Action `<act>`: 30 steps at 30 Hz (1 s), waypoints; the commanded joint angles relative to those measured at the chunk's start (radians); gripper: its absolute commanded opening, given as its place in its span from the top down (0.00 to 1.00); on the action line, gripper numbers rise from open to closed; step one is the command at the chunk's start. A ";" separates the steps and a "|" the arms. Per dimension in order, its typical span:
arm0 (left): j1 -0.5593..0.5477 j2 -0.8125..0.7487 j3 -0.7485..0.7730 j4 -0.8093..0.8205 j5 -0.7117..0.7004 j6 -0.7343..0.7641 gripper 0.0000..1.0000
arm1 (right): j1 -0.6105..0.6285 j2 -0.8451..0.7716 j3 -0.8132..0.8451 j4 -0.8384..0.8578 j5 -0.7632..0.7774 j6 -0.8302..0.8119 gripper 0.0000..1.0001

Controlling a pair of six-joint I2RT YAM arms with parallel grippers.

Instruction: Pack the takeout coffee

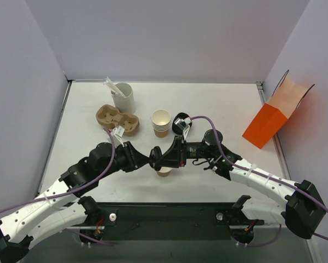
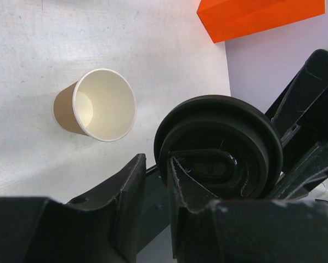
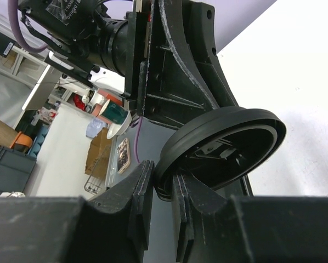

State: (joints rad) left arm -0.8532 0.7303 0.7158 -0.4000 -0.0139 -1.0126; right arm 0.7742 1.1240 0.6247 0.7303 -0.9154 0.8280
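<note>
Above the open cup [image 2: 98, 104], right gripper [image 3: 163, 174] pinches the black lid [image 2: 219, 142], with left gripper still part open at its rim; capping likely comes next.

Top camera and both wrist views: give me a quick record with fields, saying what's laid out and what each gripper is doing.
black lid: off the table, on no cup, between both grippers
left gripper: fingers on either side of the lid's rim, not yet closed
right gripper: closed on the lid's rim
single cup: tan, lidless, empty, just under the grippers
cup stack: lidless, behind the grippers
loose lids: right of the stack
cup carrier: left of the stack
orange bag: far right, mouth open
</note>
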 commanded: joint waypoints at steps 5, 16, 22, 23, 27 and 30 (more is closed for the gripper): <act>0.037 -0.117 -0.082 0.191 0.074 -0.122 0.61 | 0.010 0.006 0.020 0.222 -0.023 0.020 0.82; 0.108 -0.149 -0.144 0.271 0.138 -0.175 0.77 | 0.008 0.063 0.003 0.434 -0.042 0.163 0.82; 0.146 -0.169 -0.135 0.218 0.126 -0.147 1.00 | -0.003 0.037 0.007 0.281 -0.030 0.105 0.73; 0.151 -0.166 -0.113 0.196 0.123 -0.133 1.00 | -0.006 0.028 0.009 0.229 -0.024 0.061 0.70; 0.172 -0.125 -0.005 0.005 0.078 0.012 1.00 | -0.039 -0.056 0.024 -0.142 0.090 -0.111 0.45; 0.175 -0.059 0.088 -0.126 0.031 0.109 1.00 | -0.058 -0.147 0.049 -0.446 0.251 -0.228 0.34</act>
State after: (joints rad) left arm -0.6884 0.6201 0.6518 -0.3431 0.0814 -1.0546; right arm 0.7395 1.0973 0.6212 0.6388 -0.8433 0.8219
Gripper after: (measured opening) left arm 0.036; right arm 0.606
